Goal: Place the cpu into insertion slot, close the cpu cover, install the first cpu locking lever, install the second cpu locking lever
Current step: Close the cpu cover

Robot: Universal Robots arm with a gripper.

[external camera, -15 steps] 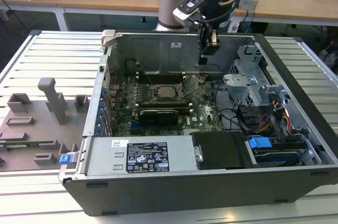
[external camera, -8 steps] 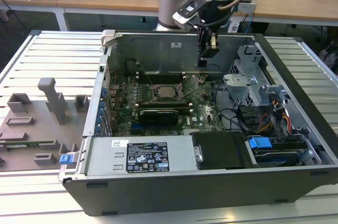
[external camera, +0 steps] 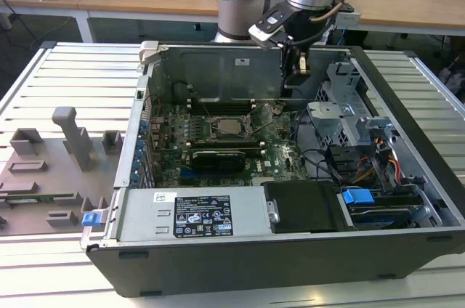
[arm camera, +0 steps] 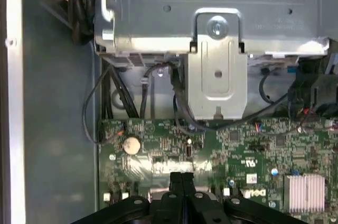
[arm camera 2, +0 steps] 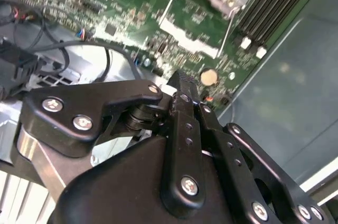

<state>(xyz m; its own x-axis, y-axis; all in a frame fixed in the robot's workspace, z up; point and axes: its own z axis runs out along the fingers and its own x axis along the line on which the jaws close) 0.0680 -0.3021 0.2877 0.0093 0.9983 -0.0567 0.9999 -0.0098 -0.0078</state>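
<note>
The cpu [external camera: 231, 128] lies flat in the insertion slot [external camera: 231, 141] on the green board, its silvery top showing. The cpu cover [external camera: 217, 128] appears to lie down around it as a thin metal frame. A thin wire lever [external camera: 270, 113] slants up off the socket's side toward the exterior view's right; the same lever [arm camera 2: 227, 31] crosses the board in the second wrist view. My gripper [external camera: 298, 68] hangs above the board on the exterior view's right of the socket, apart from it. Both wrist views show the gripper [arm camera 2: 182, 78] [arm camera: 182, 176] shut, with nothing between its fingers.
A grey metal drive cage [external camera: 341, 115] [arm camera: 216, 49] with black cables [arm camera: 179, 108] stands close by the gripper. Memory slots [arm camera 2: 274, 7] run beside the socket. The power supply [external camera: 196, 213] and a black shroud [external camera: 301, 206] fill the case's front. A grey fixture plate [external camera: 51, 170] lies outside.
</note>
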